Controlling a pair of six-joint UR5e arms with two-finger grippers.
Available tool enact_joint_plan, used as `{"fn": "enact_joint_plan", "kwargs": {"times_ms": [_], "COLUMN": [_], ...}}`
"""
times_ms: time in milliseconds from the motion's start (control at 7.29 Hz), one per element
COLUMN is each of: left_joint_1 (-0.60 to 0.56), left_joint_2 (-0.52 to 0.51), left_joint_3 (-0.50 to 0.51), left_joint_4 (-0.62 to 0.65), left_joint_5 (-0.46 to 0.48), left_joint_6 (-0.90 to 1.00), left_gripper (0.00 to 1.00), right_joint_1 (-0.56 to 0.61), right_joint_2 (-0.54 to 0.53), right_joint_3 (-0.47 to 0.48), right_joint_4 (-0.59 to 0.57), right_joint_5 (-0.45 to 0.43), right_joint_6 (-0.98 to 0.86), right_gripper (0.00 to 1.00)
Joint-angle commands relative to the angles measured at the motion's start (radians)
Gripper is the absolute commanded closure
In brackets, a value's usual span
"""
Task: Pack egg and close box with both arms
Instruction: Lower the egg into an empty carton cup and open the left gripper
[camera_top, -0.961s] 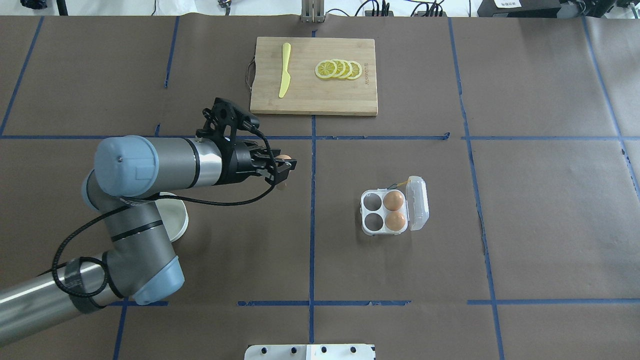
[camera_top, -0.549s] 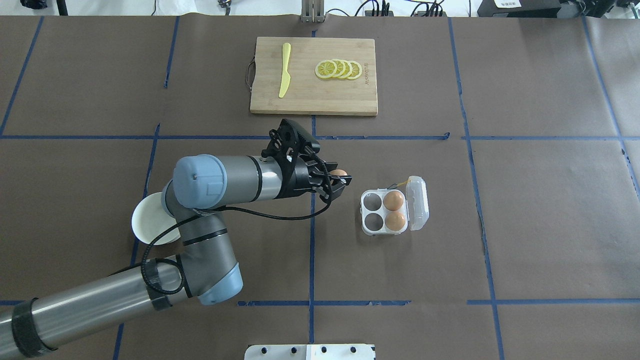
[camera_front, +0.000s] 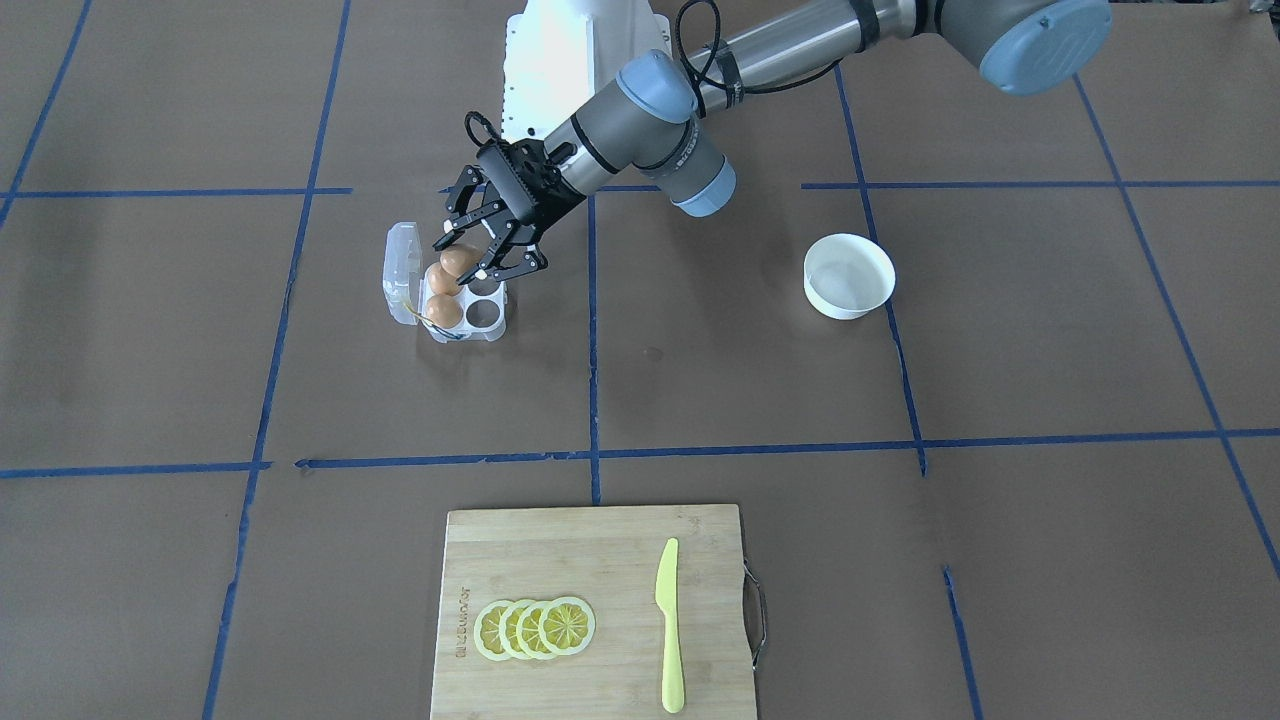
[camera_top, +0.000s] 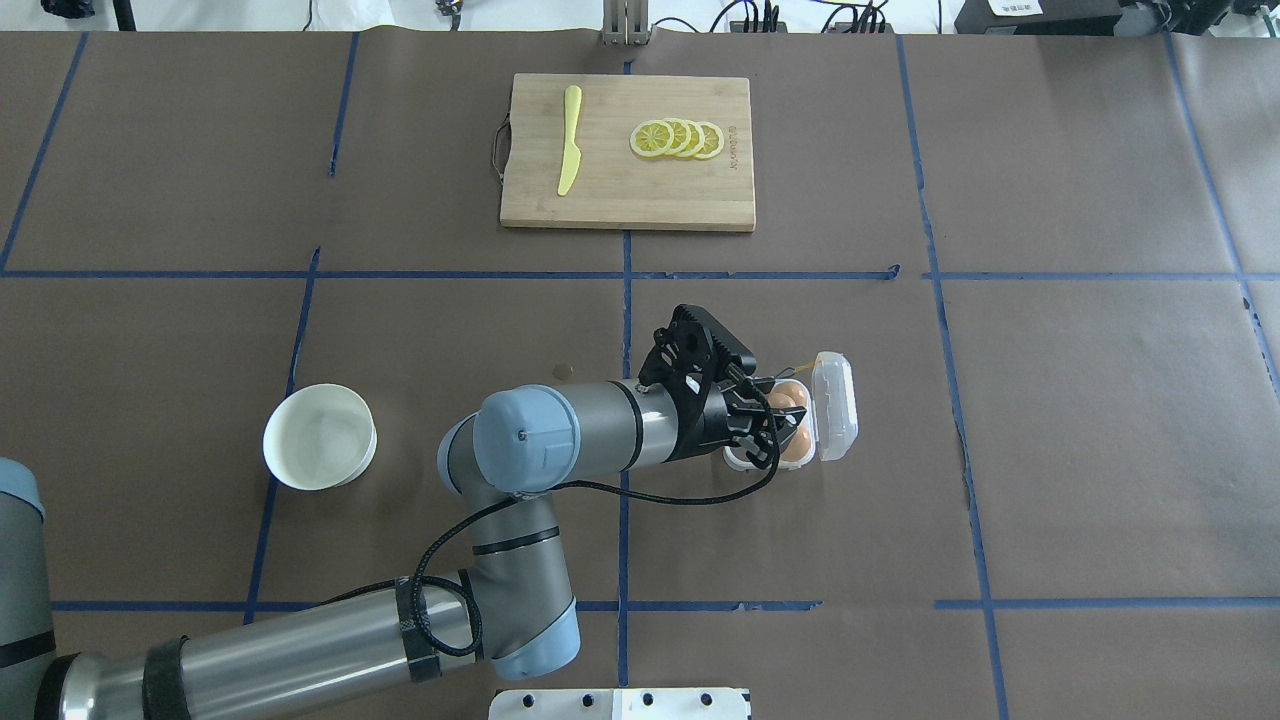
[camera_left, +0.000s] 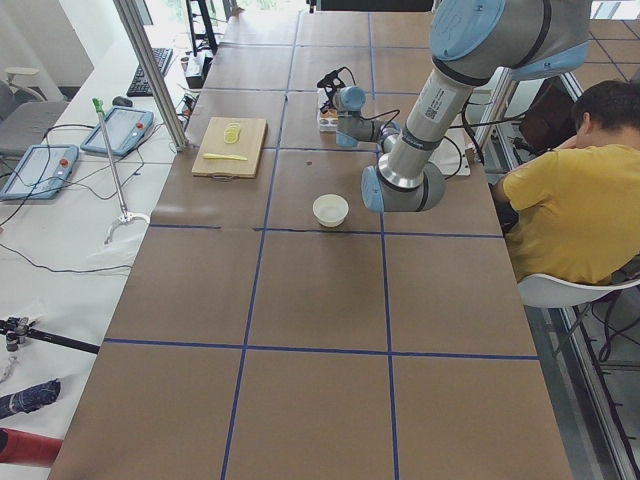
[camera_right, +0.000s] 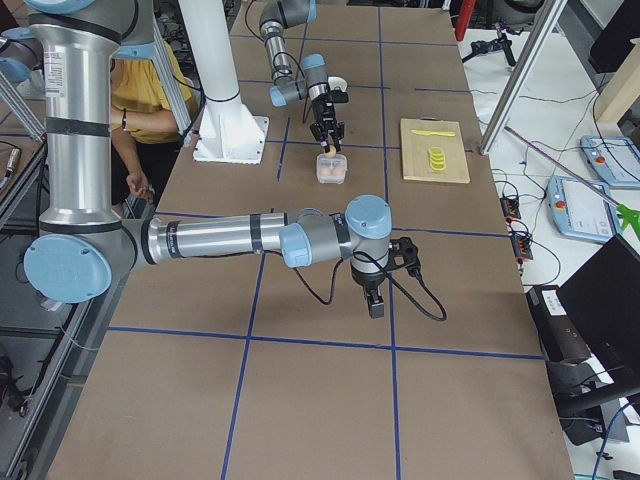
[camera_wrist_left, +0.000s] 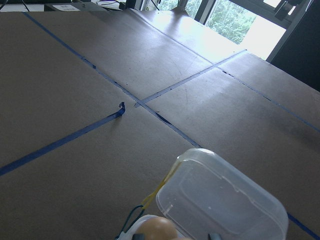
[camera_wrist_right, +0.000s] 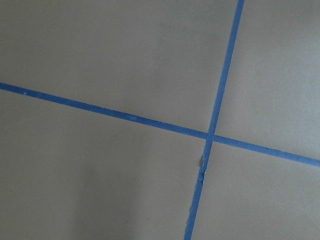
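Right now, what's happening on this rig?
The left tool holds an egg over the open box, not yet released. Two other eggs already sit in the cells beside its lid. The right arm hangs over bare table away from the box; the right tool is too small to tell open from shut.

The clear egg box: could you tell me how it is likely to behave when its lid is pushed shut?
The box looks like thin clear plastic, so it is probably light and may slide under a one-sided push. Its lid, hinged open to one side, will likely flex or spring back. The two eggs seated inside add only a little weight.
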Motion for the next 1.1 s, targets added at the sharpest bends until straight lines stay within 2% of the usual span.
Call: {"fn": "enact_joint_plan", "kwargs": {"times_ms": [0, 137, 275, 412, 549, 686, 961], "left_joint_1": [0.002, -0.001, -0.004, -0.006, -0.006, -0.008, -0.017], "left_joint_2": [-0.006, -0.006, -0.003, -0.003, -0.003, -0.003, -0.001], "left_joint_3": [0.011, 0.011, 0.011, 0.011, 0.011, 0.010, 0.007], "left_joint_4": [0.000, 0.000, -0.001, -0.001, -0.001, -0.001, 0.000], "left_joint_5": [0.000, 0.000, 0.000, 0.000, -0.001, -0.001, -0.003], "left_joint_6": [0.000, -0.002, -0.002, -0.006, -0.011, -0.012, -0.041], "left_gripper": [0.89, 0.82, 0.58, 0.29, 0.10, 0.01, 0.01], "right_joint_1": [0.000, 0.000, 0.000, 0.000, 0.000, 0.000, 0.000], "right_joint_2": [0.001, 0.003, 0.005, 0.005, 0.006, 0.008, 0.009], "right_joint_3": [0.000, 0.000, 0.000, 0.000, 0.000, 0.000, 0.000], "right_joint_4": [0.000, 0.000, -0.001, -0.001, -0.001, 0.000, 0.000], "right_joint_5": [0.000, 0.000, 0.000, 0.000, 0.000, 0.000, 0.000], "right_joint_6": [0.000, 0.000, 0.000, 0.000, 0.000, 0.000, 0.000], "right_gripper": [0.00, 0.00, 0.00, 0.00, 0.00, 0.00, 0.00]}}
